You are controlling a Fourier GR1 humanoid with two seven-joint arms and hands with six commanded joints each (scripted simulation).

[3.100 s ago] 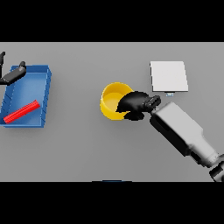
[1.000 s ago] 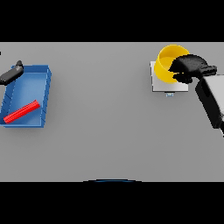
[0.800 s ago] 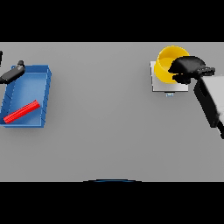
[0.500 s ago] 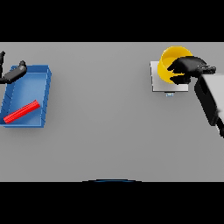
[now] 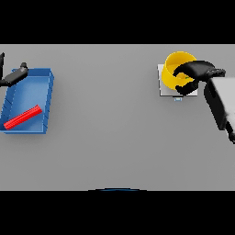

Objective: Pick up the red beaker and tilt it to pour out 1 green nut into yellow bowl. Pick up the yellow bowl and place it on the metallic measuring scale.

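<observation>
The table (image 5: 114, 137) is looking matt and smooth, an even grey with no grain or shine. The bowl (image 5: 172, 69) is looking like smooth yellow plastic, with a slightly brighter tone along its rim. The scale (image 5: 164, 89) under it is showing a pale, flat plate, more dull than mirror-like, so whether it is metal I cannot tell. The right hand (image 5: 195, 73) is appearing as dark, matt material, maybe rubber or plastic, and the arm (image 5: 220, 103) behind it is looking like smooth grey-white hard shell. The tray (image 5: 46, 98) is seeming smooth blue plastic. The red piece (image 5: 22, 117) inside it is looking ridged, with darker lines along its length. The left hand (image 5: 13, 77) is also dark and matt.
</observation>
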